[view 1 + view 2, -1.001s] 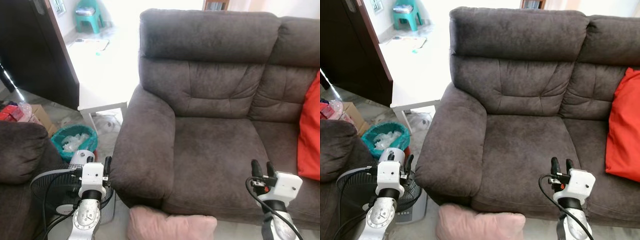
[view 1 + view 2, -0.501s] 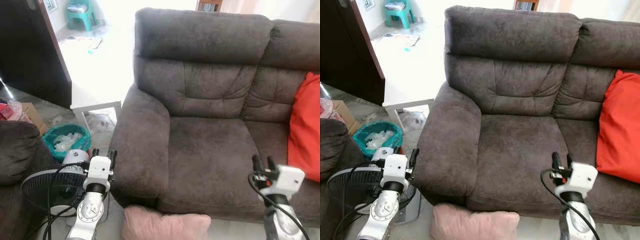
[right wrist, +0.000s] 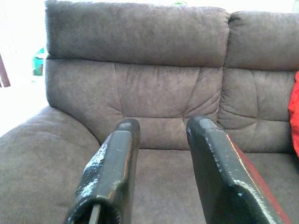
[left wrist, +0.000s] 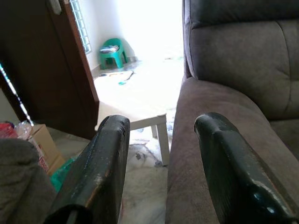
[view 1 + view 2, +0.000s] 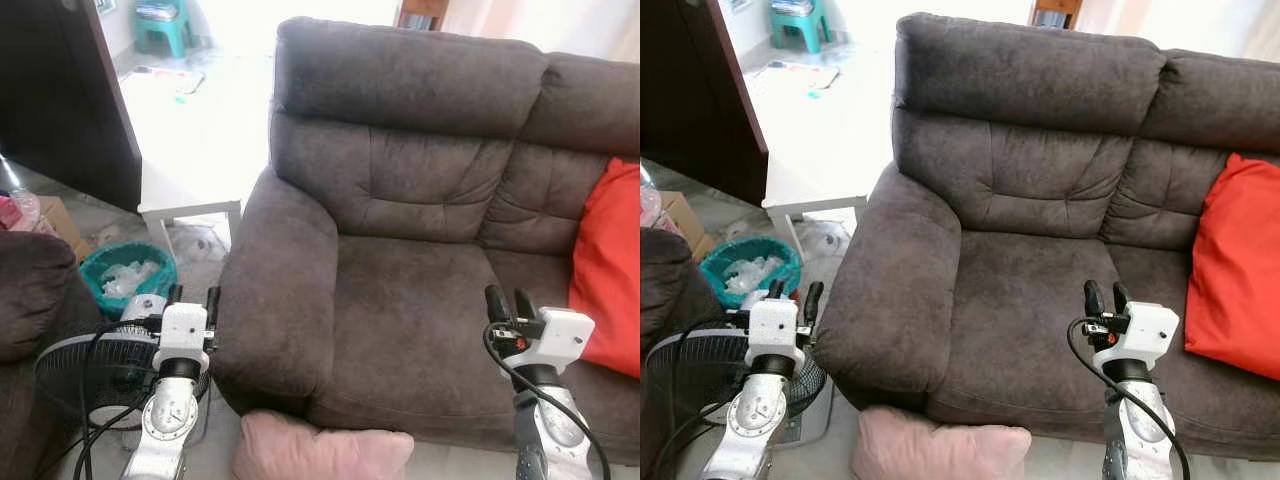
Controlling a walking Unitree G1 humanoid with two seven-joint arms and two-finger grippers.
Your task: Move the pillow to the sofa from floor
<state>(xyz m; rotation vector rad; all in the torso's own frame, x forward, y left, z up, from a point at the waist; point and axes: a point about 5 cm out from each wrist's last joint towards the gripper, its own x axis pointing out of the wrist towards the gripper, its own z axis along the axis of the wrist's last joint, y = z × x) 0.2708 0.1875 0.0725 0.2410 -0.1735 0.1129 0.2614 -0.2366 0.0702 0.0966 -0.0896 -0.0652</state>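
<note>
The approach step is judged to be in hand: nothing has yet been picked up.

Items are recorded from left to right. One dark brown armchair arm (image 5: 30, 290) is noted at the left edge, with one black floor fan (image 5: 75, 365) and one teal waste basket (image 5: 125, 278) beside it. The left claw (image 5: 190, 299) is held raised just beside the sofa's armrest, over the fan; its two fingers (image 4: 96, 172) stand apart, with nothing between them. One white low bench (image 5: 190, 160) stands on the floor beyond. One soft pale pink pillow (image 5: 320, 450) lies on the floor, touching the front base of the dark grey fabric sofa (image 5: 400, 230) (its lower part is cut off by the picture's edge). The right claw (image 5: 510, 303) is held over the front of the seat cushion, well above the pillow; its fingers (image 3: 212, 172) also stand apart and empty. One orange-red cushion (image 5: 610, 260) leans at the sofa's right end.

The next move is judged to call for both arms to be lowered toward the floor, one claw to each side of the pillow, before any lift onto the seat is attempted. Two claws, one pillow and one sofa are counted.
</note>
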